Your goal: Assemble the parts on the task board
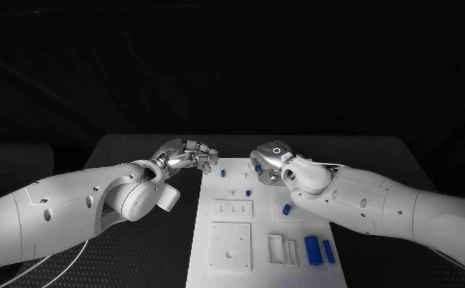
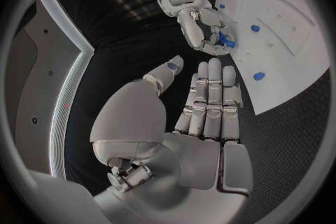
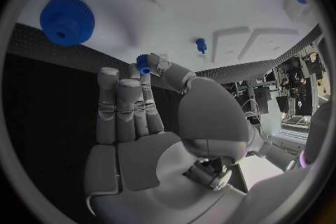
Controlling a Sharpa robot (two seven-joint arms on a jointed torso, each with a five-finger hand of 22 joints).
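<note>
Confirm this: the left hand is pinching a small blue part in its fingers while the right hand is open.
Wrong hands. The right hand pinches the small blue part in its fingers, as the right wrist view shows; the left hand is open.

Matt board, metallic hands

The task board [image 1: 232,234] is looking smooth, matt white plastic; the tabletop [image 1: 136,147] is showing dark, finely textured; silver fingers [image 2: 210,92] are gleaming like brushed metal; the blue gear [image 3: 66,19] is looking plastic.

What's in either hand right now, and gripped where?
The right hand pinches a small blue part at its fingertips; which part of the piece it grips cannot be told. The left hand holds nothing, its fingers straight.
</note>
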